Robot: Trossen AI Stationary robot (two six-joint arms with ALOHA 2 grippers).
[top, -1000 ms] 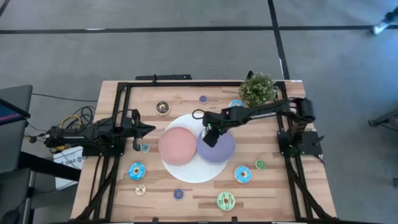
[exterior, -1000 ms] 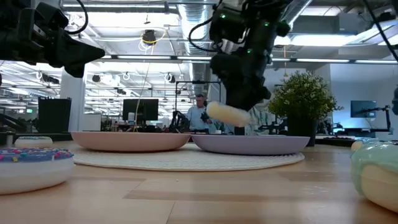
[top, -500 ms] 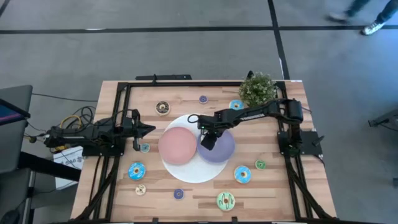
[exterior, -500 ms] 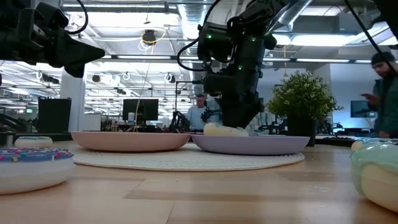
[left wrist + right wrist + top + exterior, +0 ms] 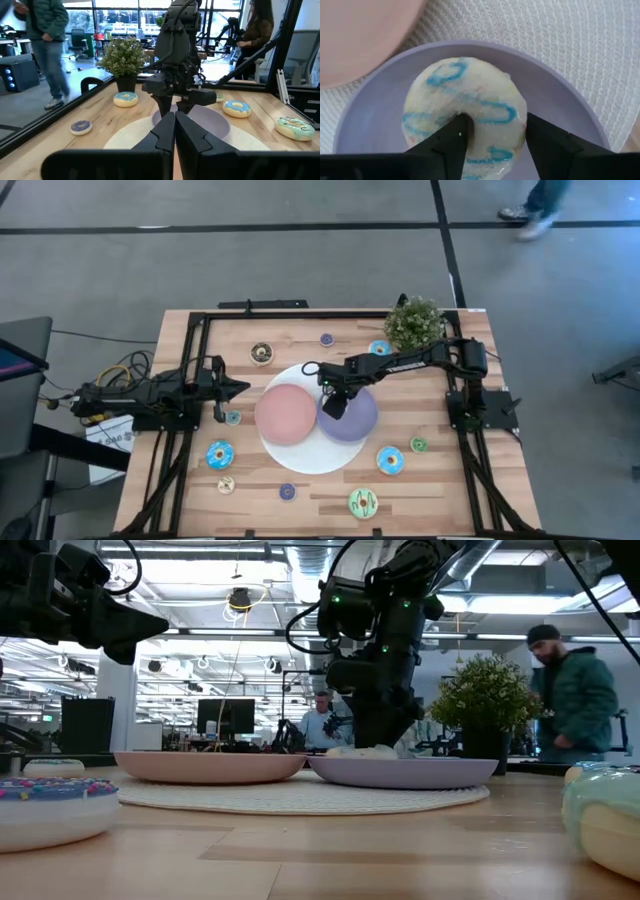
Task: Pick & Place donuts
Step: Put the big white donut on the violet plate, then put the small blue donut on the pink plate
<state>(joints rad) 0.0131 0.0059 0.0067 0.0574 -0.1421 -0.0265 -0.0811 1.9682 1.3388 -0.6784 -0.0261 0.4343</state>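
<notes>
Right now the white donut (image 5: pixel 465 116) with blue squiggles sits in the purple plate (image 5: pixel 560 107), on the plate's left part, next to the pink plate (image 5: pixel 285 415). My right fingers (image 5: pixel 492 137) are around one side of its ring, one finger in the hole and one outside. I think they are gripping it, but they may be just about to let go.

It looks small and light to me, a toy with a bumpy, sugary top. I guess it is stiff enough not to squash, and not slippery. The ring wall, pinched through the hole, seems the best place to take hold.

My left fingers (image 5: pixel 175 132) are pressed together with nothing in them, waiting over the left side of the worktop (image 5: pixel 300 345).

My right wrist view shows the donut up close, with the hole and the blue lines. From above, my right arm hides most of it. That top view shows other donuts spread around instead: a blue one (image 5: pixel 220 454) at near left, a green one (image 5: pixel 363 502) at the near edge, a brown one (image 5: pixel 261 353) far off. The low view shows only a pale edge of my donut above the plate rim, and a person (image 5: pixel 575 700) walking behind.
</notes>
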